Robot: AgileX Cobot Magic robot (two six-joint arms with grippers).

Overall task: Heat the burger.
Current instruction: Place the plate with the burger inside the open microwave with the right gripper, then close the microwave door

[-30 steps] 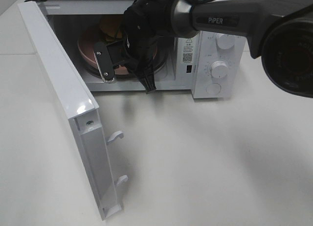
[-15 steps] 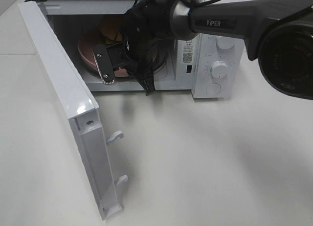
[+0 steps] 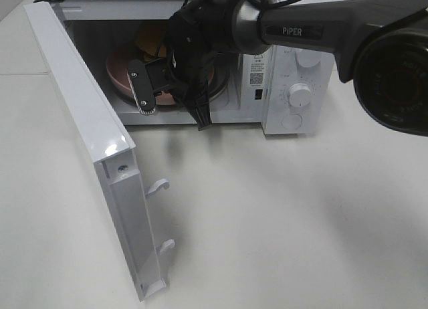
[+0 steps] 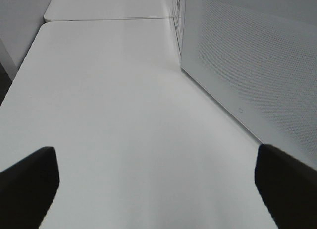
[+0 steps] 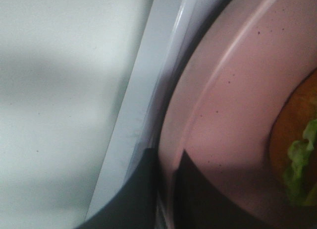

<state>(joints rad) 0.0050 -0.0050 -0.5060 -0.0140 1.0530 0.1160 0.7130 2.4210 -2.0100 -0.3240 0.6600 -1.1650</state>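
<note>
The burger (image 3: 151,36), tan bun with a darker layer, sits on the round pink plate (image 3: 119,73) inside the open microwave (image 3: 294,68). In the right wrist view the burger (image 5: 296,125) shows a green leaf at its edge, on the plate (image 5: 233,105). My right gripper (image 3: 150,106) reaches in through the opening. In the wrist view the right gripper (image 5: 166,164) is shut on the plate's near rim. My left gripper (image 4: 158,189) is open and empty over the table, out of the high view.
The microwave door (image 3: 87,122) stands swung wide open to the left, with its latch hooks (image 3: 159,186) sticking out. The door's dotted panel (image 4: 247,60) fills the side of the left wrist view. The control knobs (image 3: 299,93) are on the right. White table (image 3: 281,222) lies in front.
My right gripper has hardly moved, and the pink plate is in the same place. The door has not moved.
</note>
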